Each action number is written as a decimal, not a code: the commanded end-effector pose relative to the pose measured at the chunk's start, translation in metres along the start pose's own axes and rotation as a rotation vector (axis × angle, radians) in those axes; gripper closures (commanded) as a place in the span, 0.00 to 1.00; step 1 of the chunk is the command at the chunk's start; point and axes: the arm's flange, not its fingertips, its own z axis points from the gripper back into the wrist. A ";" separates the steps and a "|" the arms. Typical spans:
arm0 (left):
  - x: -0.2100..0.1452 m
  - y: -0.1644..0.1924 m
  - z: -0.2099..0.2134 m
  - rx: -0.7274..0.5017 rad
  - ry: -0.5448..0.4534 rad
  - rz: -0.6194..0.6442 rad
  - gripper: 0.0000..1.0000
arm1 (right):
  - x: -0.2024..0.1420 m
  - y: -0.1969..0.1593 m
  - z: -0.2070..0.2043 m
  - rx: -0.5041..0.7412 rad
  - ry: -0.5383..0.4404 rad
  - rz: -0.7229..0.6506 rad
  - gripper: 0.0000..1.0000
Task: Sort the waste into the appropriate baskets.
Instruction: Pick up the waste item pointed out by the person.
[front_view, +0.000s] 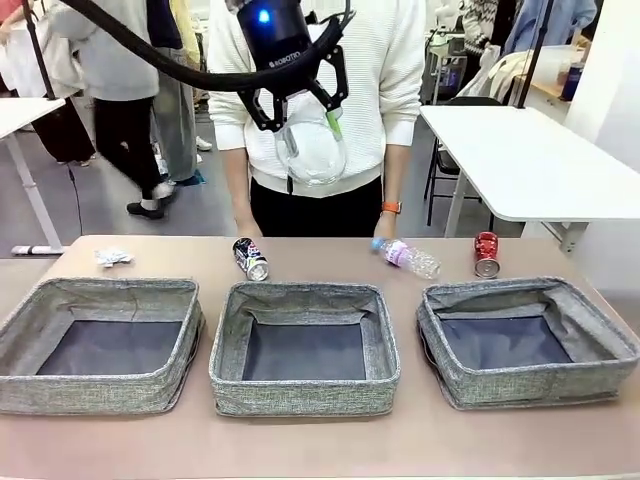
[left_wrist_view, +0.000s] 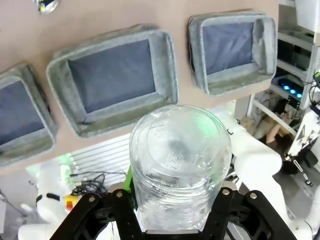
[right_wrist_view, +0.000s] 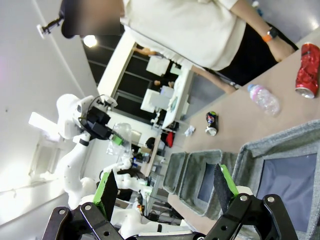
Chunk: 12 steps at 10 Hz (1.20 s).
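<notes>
At the far left of the brown table (front_view: 320, 445), near its far edge, lies a small scrap of what looks like crumpled white paper (front_view: 113, 258), too small to tell for sure. Nearer the camera sits the left grey woven fabric basket (front_view: 100, 290). A crushed dark blue-silver can (front_view: 250, 258) lies just beyond the middle grey basket (front_view: 300, 293). High above that basket's far side, the left gripper (front_view: 305, 125) pinches a clear plastic cup (front_view: 312, 150) between its green pads, the jaws part-way spread around its ribbed wall (the cup's base points down at the table, as the left wrist view shows). A person in a white sweater (front_view: 390, 60) stands behind it. Further right lie a clear bottle with pink label and blue cap (front_view: 408, 257), on its side, and a crushed red can (front_view: 486, 253), both beyond the right grey basket (front_view: 530, 290). The right gripper (right_wrist_view: 167, 187) hangs with fingers spread wide, holding nothing.
</notes>
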 end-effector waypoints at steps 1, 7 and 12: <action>0.001 -0.005 0.011 0.038 0.008 0.041 0.38 | 0.003 0.001 -0.002 0.018 -0.014 0.027 0.00; -0.008 -0.032 0.042 0.170 0.031 0.060 0.38 | 0.003 0.001 -0.002 0.018 -0.014 0.027 0.00; -0.003 -0.046 0.056 0.183 -0.078 -0.066 0.38 | 0.003 0.001 -0.002 0.018 -0.014 0.027 0.00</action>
